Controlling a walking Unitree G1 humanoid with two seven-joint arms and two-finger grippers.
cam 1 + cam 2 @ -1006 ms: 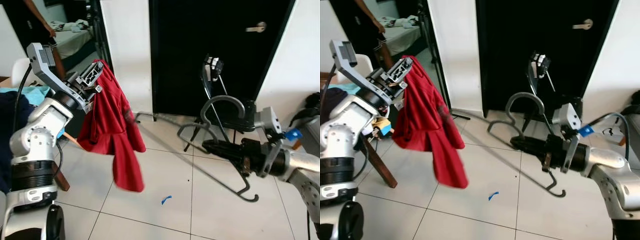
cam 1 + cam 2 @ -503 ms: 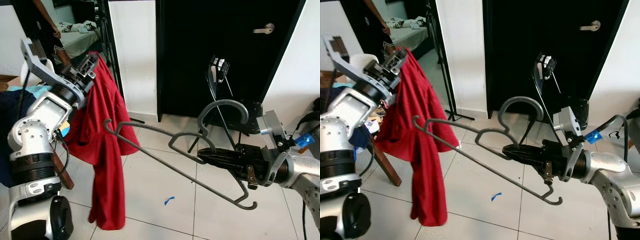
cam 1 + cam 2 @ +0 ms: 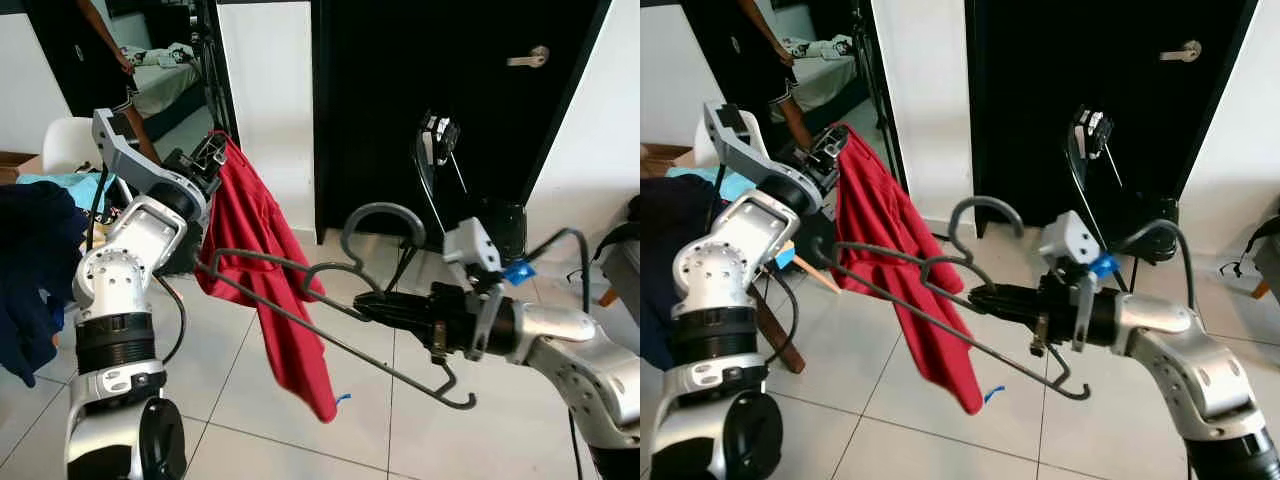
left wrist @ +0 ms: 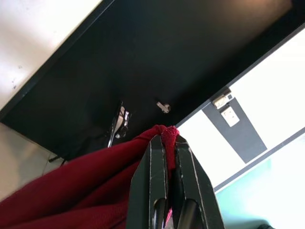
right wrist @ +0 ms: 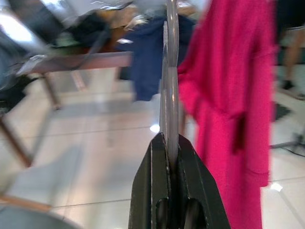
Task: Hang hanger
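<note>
Red shirt [image 3: 270, 270] pinched by left gripper [image 3: 212, 152]; right gripper [image 3: 372, 307] clamps grey hanger [image 3: 300, 290].

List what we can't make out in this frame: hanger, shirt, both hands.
- Hanger: its far end lies against the red shirt; head views can't settle whether it is inside the fabric.
- Right wrist view: motion blur smears the shirt and the furniture behind; hanger is seen edge-on.
- Left hand: its grip point is visible.
- Right hand: contact with the hanger is visible in head views.
- Person: cut off by the top edge.
</note>
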